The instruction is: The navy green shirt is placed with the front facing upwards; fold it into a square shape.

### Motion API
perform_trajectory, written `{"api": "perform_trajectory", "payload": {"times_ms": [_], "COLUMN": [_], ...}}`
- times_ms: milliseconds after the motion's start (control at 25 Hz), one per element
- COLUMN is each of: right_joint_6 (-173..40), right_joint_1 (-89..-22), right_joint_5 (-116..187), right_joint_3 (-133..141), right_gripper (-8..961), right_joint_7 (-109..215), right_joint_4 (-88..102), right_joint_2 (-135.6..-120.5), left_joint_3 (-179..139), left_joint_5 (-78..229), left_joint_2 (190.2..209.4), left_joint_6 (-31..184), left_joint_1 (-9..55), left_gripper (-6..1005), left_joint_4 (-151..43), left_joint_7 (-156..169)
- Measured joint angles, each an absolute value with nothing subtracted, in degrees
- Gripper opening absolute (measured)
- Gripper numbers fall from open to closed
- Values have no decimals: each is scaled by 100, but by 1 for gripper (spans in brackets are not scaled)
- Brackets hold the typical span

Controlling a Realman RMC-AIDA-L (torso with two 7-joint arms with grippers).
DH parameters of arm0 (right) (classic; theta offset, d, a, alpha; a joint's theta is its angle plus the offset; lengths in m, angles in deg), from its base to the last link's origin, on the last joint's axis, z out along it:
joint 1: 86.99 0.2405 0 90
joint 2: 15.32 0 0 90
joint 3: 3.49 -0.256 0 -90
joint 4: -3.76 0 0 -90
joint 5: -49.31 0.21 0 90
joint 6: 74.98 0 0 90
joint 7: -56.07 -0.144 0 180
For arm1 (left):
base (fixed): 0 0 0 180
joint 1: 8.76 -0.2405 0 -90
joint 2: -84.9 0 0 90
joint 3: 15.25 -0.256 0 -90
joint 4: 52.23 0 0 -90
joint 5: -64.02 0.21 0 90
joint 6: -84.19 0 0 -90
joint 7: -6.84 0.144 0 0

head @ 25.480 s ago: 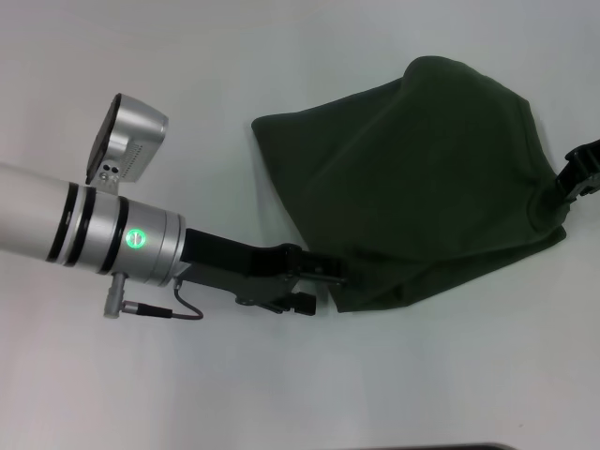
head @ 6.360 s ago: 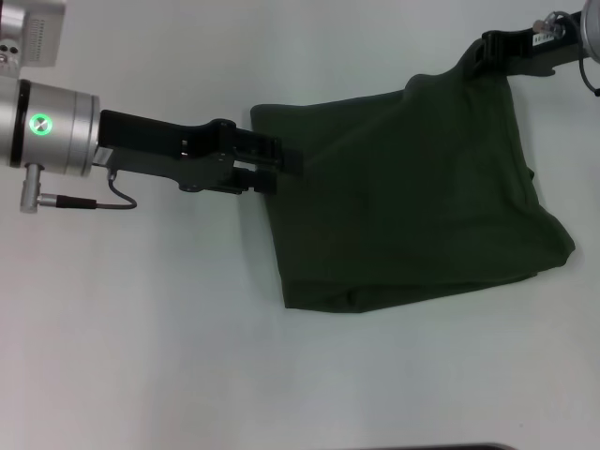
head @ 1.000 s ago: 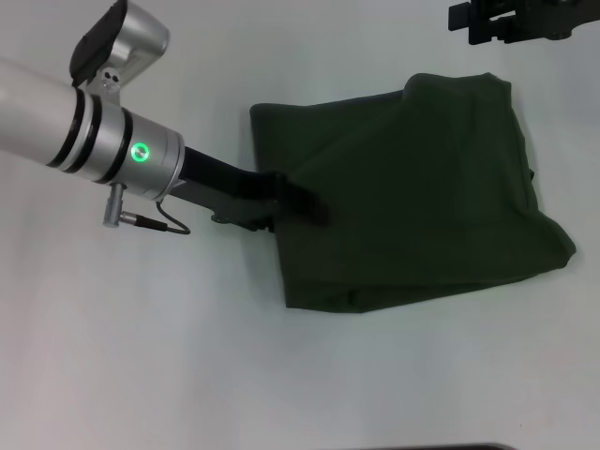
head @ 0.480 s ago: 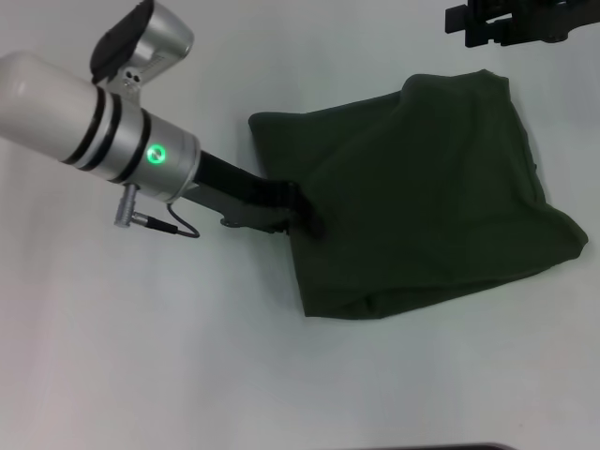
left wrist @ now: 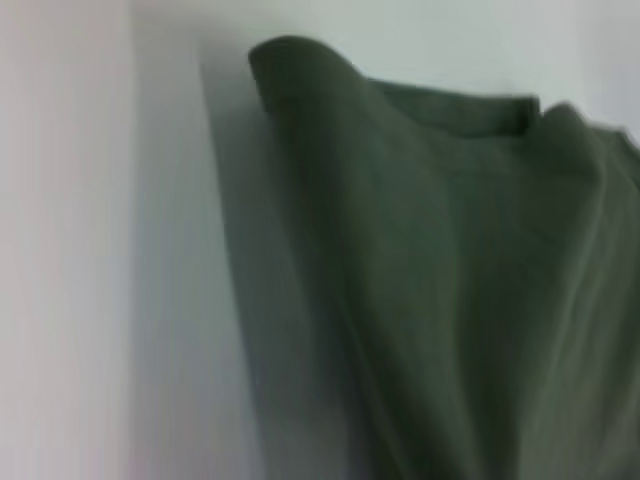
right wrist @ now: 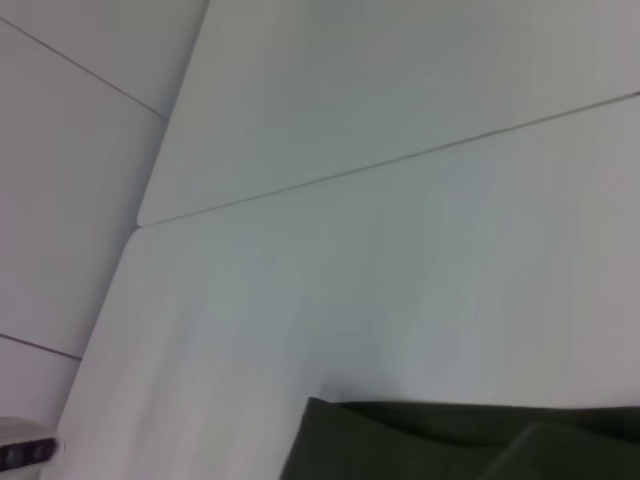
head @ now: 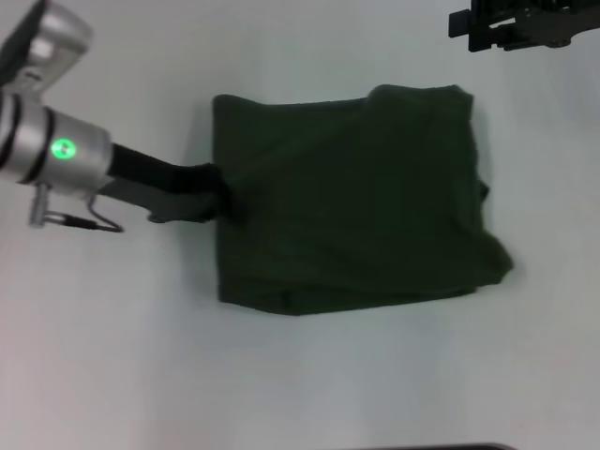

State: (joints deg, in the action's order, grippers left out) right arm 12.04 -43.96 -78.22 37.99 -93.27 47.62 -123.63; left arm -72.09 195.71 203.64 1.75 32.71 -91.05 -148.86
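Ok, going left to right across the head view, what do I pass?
Left claw at the shirt's left edge → shirt, folded on the table → right claw, up at the far right, clear of the shirt.

Bench (head: 309,384): plain white, matte surface that fills the head view; thin seam lines run across it in the right wrist view.
On the bench: the navy green shirt (head: 347,206), the only thing lying directly on it.
Shirt's place: middle of the bench, a little toward the far side.
Shirt's shape: folded into a rough rectangle, plain green side up, no lettering showing.
Shirt's edges: left edge fairly straight; far edge stepped, with a raised layer toward the right; near right corner juts out in a loose point.
Shirt's lie: mostly flat, with soft wrinkles along the near edge.
Bench around the shirt: bare white on all sides.
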Motion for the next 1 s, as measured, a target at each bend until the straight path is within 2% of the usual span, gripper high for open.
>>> {"api": "perform_trajectory", "payload": {"times_ms": [320, 720, 1000], "right_joint_6": [1172, 1168, 1201], "right_joint_1": [-4359, -4342, -4330], "right_joint_5": [-7822, -7822, -7821], "right_joint_3": [3799, 3799, 3797], "right_gripper": [486, 485, 486], "right_joint_7": [-9353, -9359, -9368], "right_joint_4": [4753, 4753, 4753], "right_joint_2": [-12344, -12342, -12328], "left_joint_3": [-6858, -6251, -5892], "left_joint_5": [19599, 19542, 19590], "left_joint_2": [20170, 20062, 19938], "left_joint_6": [-79, -181, -180], "left_joint_1": [2838, 2673, 2510], "left_gripper": [81, 90, 220], "left_joint_4": [-9349, -9249, -9374], "left_joint_7": [-14906, -14461, -14531]}}
